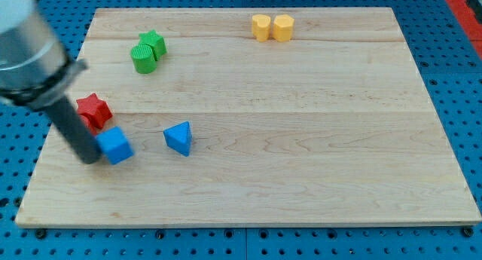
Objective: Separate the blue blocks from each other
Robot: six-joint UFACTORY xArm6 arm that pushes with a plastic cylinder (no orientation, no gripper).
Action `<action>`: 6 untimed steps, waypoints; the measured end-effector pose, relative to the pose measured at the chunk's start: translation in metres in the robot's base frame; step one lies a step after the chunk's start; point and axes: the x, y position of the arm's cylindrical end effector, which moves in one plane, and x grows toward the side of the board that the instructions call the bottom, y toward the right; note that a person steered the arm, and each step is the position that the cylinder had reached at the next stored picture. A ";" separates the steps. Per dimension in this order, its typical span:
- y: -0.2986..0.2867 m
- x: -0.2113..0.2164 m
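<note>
A blue cube (116,145) lies at the view's lower left of the wooden board (301,139). A blue triangular block (179,138) lies to its right, apart from it by a gap of about one block width. My tip (90,157) rests on the board just left of the blue cube, touching or almost touching its left side. The dark rod rises up and to the left from there.
A red star block (93,108) sits just above the blue cube, partly behind the rod. A green star (154,41) and a green cylinder (143,59) touch at the upper left. Two yellow blocks (272,27) sit side by side at the top.
</note>
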 end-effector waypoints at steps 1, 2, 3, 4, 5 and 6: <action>0.048 -0.012; 0.056 -0.014; 0.014 -0.023; 0.068 -0.045; 0.096 -0.029; 0.099 0.012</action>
